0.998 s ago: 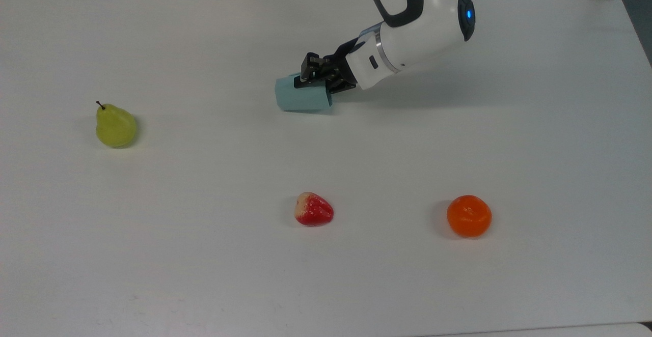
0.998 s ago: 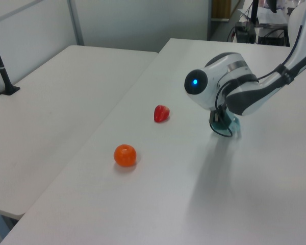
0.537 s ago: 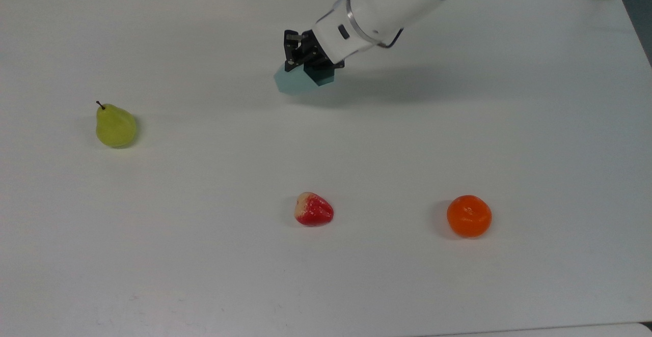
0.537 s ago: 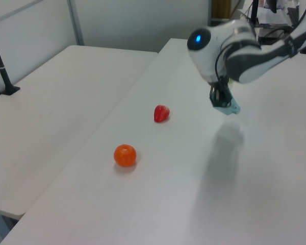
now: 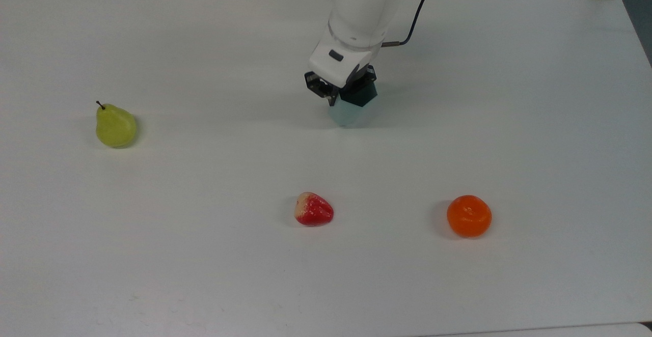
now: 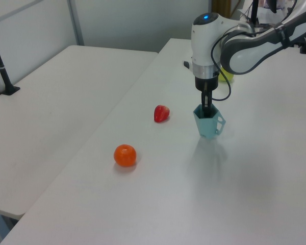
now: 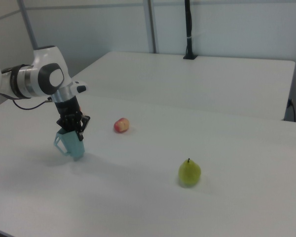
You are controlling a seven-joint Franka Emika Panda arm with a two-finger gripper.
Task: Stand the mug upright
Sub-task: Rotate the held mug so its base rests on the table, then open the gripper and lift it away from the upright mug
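Orange (image 5: 469,216) and strawberry (image 5: 314,209) sit nearest on the white worktop (image 5: 204,255) in the top view, well apart from the work. Farther back, the mug (image 6: 208,121) stands mouth-up, near upright, base at or just above the surface. Jaws (image 6: 207,107) clamped on its rim, one finger inside. Judgement: settle the base flat, release gently, withdraw straight up to avoid tipping. Pear (image 5: 115,127) well clear.

On the table (image 5: 153,255) I count one mug (image 6: 208,123), one pear (image 5: 115,126), one strawberry (image 5: 314,209), and one orange.
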